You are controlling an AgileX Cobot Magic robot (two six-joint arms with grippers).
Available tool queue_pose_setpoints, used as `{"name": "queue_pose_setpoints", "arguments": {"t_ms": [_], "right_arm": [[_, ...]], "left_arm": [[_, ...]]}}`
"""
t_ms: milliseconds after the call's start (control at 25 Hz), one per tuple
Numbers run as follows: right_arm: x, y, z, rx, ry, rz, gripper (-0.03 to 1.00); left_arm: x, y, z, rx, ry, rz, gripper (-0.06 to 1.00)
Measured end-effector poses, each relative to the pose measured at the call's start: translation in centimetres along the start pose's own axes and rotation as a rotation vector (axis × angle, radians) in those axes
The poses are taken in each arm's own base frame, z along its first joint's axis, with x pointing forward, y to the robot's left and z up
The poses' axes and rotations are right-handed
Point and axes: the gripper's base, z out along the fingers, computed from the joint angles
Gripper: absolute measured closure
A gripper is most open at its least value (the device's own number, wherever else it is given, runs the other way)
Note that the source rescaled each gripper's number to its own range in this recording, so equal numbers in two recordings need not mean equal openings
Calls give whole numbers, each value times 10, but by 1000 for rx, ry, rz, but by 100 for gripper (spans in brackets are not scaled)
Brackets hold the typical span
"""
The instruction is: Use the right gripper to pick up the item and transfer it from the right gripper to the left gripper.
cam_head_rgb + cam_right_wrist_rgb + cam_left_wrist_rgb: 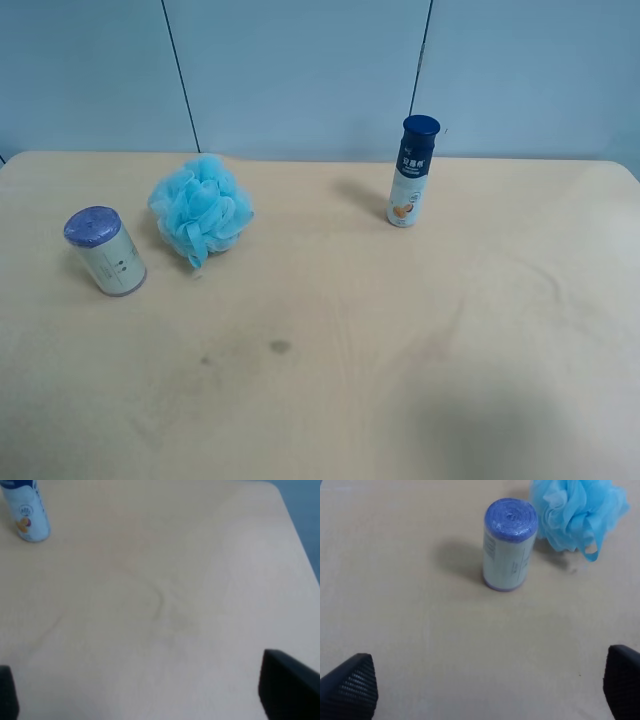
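Black finger tips of the left gripper [485, 690] poke in at the two near corners of the left wrist view, far apart with only bare table between them, so its jaws are spread wide and hold nothing. Just past them stands the item [509, 545], a stout white roll in clear film with purple ends and small dark marks on its side. It stands upright on the pale wooden table [400, 340], alone and untouched. In the high view the roll [106, 250] is near the left edge. Close beside it, but not touching, sits a fluffy light-blue bath pouf [200, 208]. Well apart, toward the far right, stands a tall slim white bottle with a dark blue cap [413, 171]. The right gripper [145, 692] shows two dark finger tips set wide over bare table, released and empty, with that bottle [26, 510] far off.
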Motion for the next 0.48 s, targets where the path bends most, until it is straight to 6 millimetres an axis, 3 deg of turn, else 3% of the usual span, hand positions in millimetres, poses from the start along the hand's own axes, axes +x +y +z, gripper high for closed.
{"name": "queue_pose_setpoints", "arguments": {"t_ms": [480], "right_arm": [[0, 0, 0, 0, 0, 0, 14]], "left_arm": [[0, 0, 0, 0, 0, 0, 21]]}}
